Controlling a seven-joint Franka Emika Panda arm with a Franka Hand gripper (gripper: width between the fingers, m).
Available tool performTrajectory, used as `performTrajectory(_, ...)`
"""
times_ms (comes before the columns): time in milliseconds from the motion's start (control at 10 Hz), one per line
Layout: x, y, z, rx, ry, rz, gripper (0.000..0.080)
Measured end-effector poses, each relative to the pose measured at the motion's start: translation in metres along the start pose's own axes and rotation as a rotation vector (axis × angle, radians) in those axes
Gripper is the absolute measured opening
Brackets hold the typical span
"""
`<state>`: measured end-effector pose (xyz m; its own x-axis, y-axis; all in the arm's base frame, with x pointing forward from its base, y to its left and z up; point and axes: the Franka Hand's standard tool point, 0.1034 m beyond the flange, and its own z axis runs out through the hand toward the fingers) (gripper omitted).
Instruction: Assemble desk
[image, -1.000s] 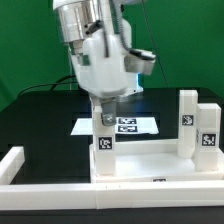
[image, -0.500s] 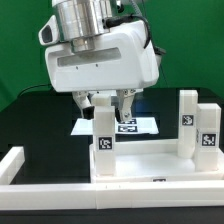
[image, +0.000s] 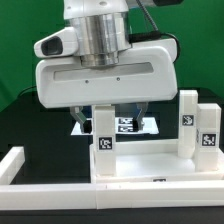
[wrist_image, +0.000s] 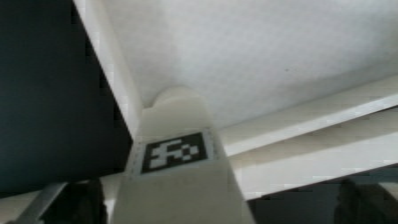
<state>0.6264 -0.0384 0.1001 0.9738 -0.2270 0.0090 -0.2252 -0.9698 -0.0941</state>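
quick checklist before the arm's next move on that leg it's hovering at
1. Hand over target leg: ok; the wrist view shows a tagged leg between the two dark fingertips, much nearer the left one.
2. Fingers clear of the leg: ok; both stand apart from it, hand open.
3. Leg upright on the tabletop panel: ok.
4. Leg fully seated or screwed in: cannot tell.
5. The two legs at the exterior view's right out of the hand's way: ok.
6. Marker board unobstructed: not ok; the arm hides part of it.
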Motion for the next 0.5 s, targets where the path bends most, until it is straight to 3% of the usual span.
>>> performTrajectory(200,-0.0004,0.0004,0.0011,-0.001,-0.002,0.030,0.0605)
performTrajectory(400,0.0008,0.0064,0.0002,-0.006,0.002,0.193,0.0300)
performTrajectory(500,0.0007,0.0075,0.0006,-0.007,0.001,0.259,0.0300)
